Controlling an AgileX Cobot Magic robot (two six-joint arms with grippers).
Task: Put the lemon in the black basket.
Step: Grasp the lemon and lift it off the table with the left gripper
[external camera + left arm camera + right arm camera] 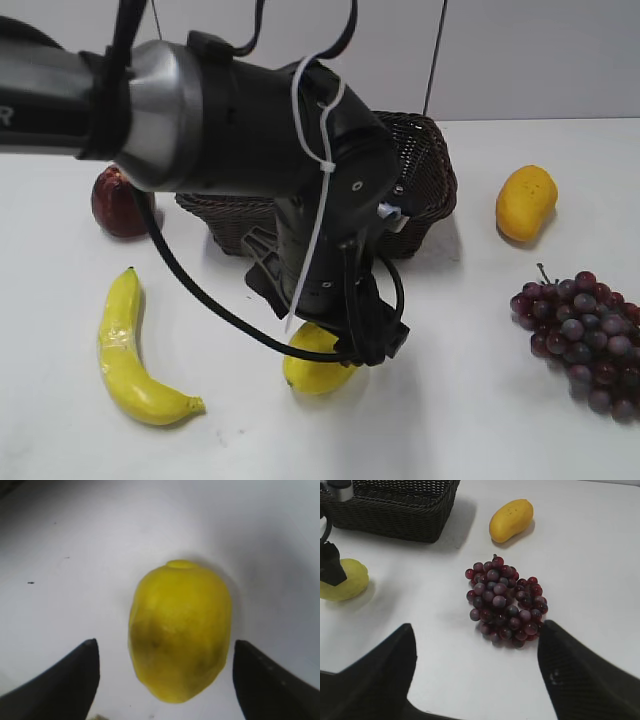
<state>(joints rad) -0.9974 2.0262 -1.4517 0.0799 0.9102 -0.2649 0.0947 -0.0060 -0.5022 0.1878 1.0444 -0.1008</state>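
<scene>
The lemon lies on the white table in front of the black basket. My left arm reaches down over it. My left gripper is open, with one finger on each side of the lemon and a gap on both sides. The lemon and the basket also show at the left of the right wrist view. My right gripper is open and empty above the table, near the grapes. It does not show in the exterior view.
A banana lies at the front left. A dark red fruit sits left of the basket. A mango lies at the back right. A bunch of purple grapes lies at the right edge.
</scene>
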